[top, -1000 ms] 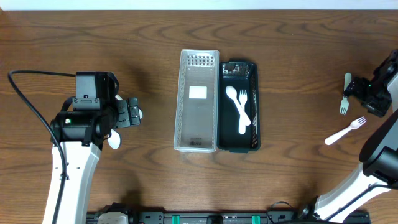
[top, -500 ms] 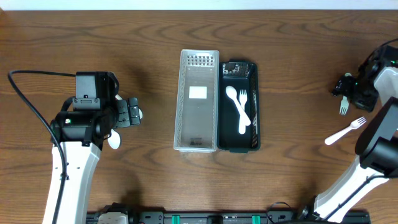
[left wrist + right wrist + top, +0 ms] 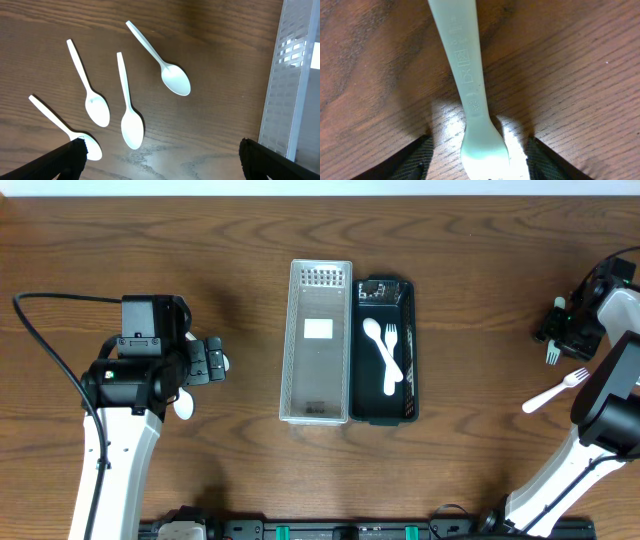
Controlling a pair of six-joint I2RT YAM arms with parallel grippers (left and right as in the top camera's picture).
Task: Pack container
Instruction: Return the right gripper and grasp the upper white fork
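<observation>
We see the table (image 3: 480, 260) carrying a clear lattice bin (image 3: 318, 345) flush against the black container (image 3: 408, 330), which lies on the bin's right and holds a spoon (image 3: 378, 345) and a small fork (image 3: 392, 335). Our left claw (image 3: 162, 160) hangs with its jaws wide apart above four white spoons (image 3: 131, 125). Our right claw (image 3: 480, 160), well right of the container, stands spread either side of a pale fork (image 3: 465, 75), not gripping it. Another fork (image 3: 555, 390) lies near.

White spoons (image 3: 131, 125) (brown woodgrain table (image 3: 215, 45))
</observation>
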